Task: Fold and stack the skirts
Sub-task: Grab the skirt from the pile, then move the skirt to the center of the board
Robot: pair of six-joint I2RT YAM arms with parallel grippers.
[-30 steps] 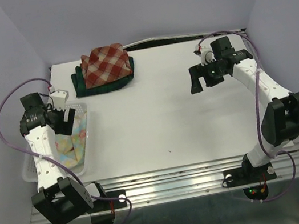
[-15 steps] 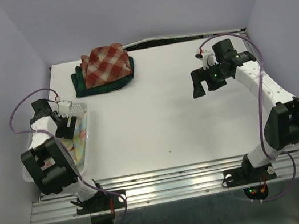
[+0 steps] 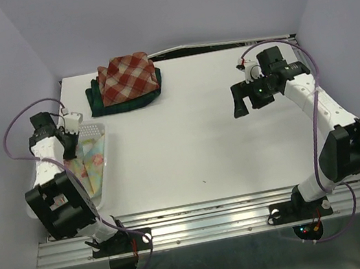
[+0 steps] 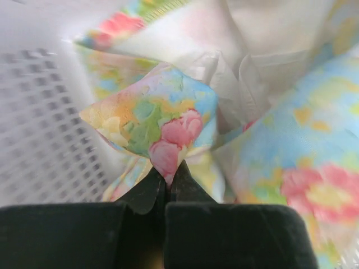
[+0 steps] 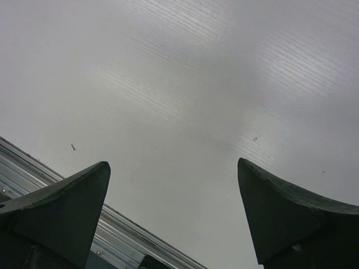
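The pastel floral skirt (image 3: 89, 163) lies crumpled in the white mesh basket (image 3: 93, 129) at the table's left edge. My left gripper (image 3: 69, 148) is down in the basket, shut on a pinched fold of that skirt (image 4: 160, 120); pink-flowered cloth sticks out between its fingertips (image 4: 168, 174). At the back of the table, the red-and-cream plaid skirt (image 3: 128, 75) rests folded on the dark green-navy plaid skirt (image 3: 118, 102). My right gripper (image 3: 240, 105) hovers open above bare table at the right, with nothing between its fingers (image 5: 67, 202).
The basket's mesh wall (image 4: 39, 129) is close on the left of the held fold. A metal rail (image 3: 215, 215) runs along the table's near edge, seen also in the right wrist view as the rail (image 5: 33, 168). Purple walls enclose the table.
My left gripper dropped into the basket and shut on a fold of the floral skirt; it was open a second ago. The right arm barely moved.
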